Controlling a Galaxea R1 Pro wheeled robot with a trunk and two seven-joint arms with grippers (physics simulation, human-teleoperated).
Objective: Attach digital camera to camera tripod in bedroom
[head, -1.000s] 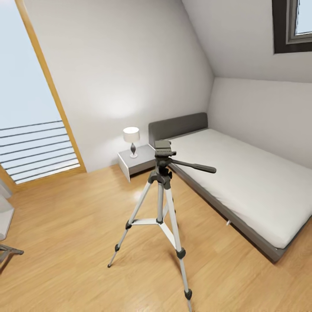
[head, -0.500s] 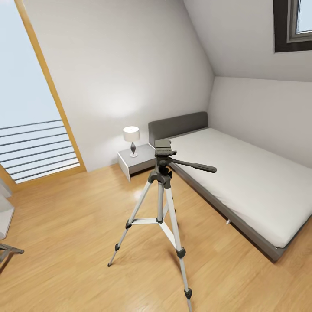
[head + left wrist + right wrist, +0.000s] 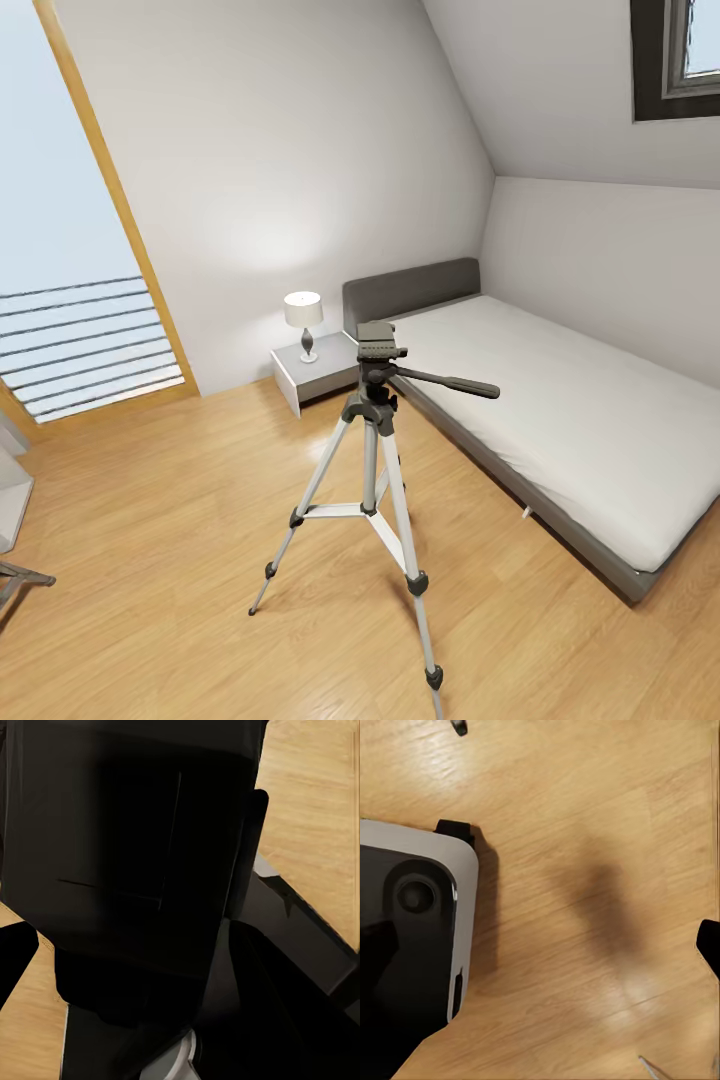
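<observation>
The camera tripod point(image 3: 372, 470) stands on the light wood floor of the bedroom, mid-room. Its silver legs are spread, and its black pan head point(image 3: 379, 350) is bare on top, with the long handle pointing right towards the bed. A big black boxy body, the digital camera point(image 3: 127, 832), sits very close in the left wrist view. My left gripper point(image 3: 139, 949) is shut on it, one dark finger on each side. Its lens and red button are hidden. My right gripper point(image 3: 544, 952) hangs open over the floor, with one fingertip point(image 3: 709, 945) at the picture's edge.
A low grey-framed bed point(image 3: 600, 575) with a white mattress lies right of the tripod. A nightstand point(image 3: 315, 375) with a lamp point(image 3: 303, 322) stands by the headboard. A tall window point(image 3: 60, 250) is at the left. My white and black base point(image 3: 420, 915) shows below the right gripper.
</observation>
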